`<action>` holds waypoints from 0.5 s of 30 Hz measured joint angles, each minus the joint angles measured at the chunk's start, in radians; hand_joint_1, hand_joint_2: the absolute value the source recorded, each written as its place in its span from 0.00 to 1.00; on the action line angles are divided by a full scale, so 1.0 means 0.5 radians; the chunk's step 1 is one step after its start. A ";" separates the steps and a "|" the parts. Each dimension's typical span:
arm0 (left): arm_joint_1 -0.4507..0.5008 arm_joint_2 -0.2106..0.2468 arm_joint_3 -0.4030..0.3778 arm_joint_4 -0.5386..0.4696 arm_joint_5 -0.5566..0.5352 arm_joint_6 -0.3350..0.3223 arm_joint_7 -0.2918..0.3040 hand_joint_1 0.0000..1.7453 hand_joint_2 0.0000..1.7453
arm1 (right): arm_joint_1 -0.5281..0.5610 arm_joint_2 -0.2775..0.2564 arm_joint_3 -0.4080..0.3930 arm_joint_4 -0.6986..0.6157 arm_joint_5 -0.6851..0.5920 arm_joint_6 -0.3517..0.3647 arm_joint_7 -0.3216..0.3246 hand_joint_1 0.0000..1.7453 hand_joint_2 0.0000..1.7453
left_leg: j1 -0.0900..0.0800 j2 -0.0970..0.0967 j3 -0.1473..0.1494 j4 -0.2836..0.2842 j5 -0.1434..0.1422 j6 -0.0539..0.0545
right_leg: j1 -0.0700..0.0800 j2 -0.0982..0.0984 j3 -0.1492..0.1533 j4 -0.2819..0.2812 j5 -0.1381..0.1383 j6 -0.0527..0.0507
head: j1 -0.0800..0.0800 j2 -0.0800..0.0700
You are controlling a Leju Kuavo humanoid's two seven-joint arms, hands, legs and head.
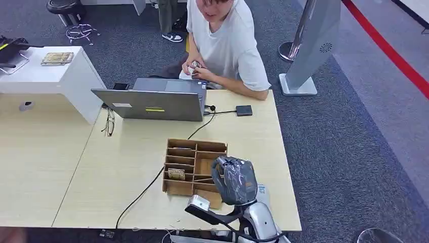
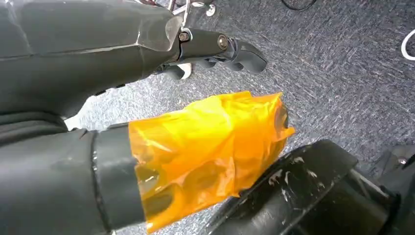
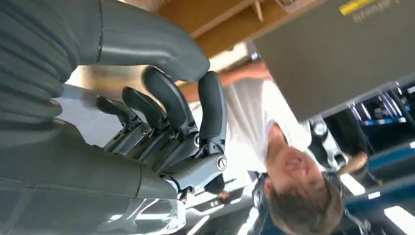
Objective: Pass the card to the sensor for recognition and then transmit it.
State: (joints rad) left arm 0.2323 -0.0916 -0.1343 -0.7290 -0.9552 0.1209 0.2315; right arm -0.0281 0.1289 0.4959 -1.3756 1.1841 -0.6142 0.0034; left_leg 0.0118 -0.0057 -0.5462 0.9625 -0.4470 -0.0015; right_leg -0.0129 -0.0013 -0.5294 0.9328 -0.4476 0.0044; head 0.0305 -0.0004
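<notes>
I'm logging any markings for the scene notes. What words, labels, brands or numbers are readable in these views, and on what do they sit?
No text is legible.
Laptop: yellow strip and white sticker on the lid, print too small; in the right wrist view the yellow sticker and the lettering beside it are blurred.
Right arm: blue-and-white label near the right hand, too small.
Grey stand: round emblem, no letters readable.
</notes>
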 joint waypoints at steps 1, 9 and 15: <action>0.000 -0.001 0.007 0.000 -0.005 0.000 -0.004 0.00 0.00 | 0.005 -0.001 0.000 -0.027 -0.007 -0.006 -0.009 1.00 1.00 | 0.000 0.000 0.000 0.000 0.000 0.000 | 0.000 0.000 0.000 0.000 0.000 0.000 | 0.000 0.000; 0.003 -0.002 0.029 0.000 -0.018 -0.002 -0.018 0.00 0.00 | 0.032 -0.003 0.000 -0.225 -0.029 -0.027 -0.047 1.00 1.00 | 0.000 0.000 0.000 0.000 0.000 0.000 | 0.000 0.000 0.000 0.000 0.000 0.000 | 0.000 0.000; 0.002 -0.002 0.041 -0.001 -0.030 -0.005 -0.022 0.00 0.00 | 0.034 -0.004 0.000 -0.279 -0.040 -0.034 -0.056 1.00 1.00 | 0.000 0.000 0.000 0.000 0.000 0.000 | 0.000 0.000 0.000 0.000 0.000 0.000 | -0.001 0.000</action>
State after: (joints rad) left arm 0.2335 -0.0923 -0.1137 -0.7294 -0.9701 0.1183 0.2205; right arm -0.0112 0.1270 0.4959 -1.5152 1.1639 -0.6314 -0.0248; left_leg 0.0118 -0.0058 -0.5463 0.9625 -0.4470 -0.0014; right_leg -0.0129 -0.0013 -0.5294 0.9328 -0.4477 0.0043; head 0.0302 -0.0004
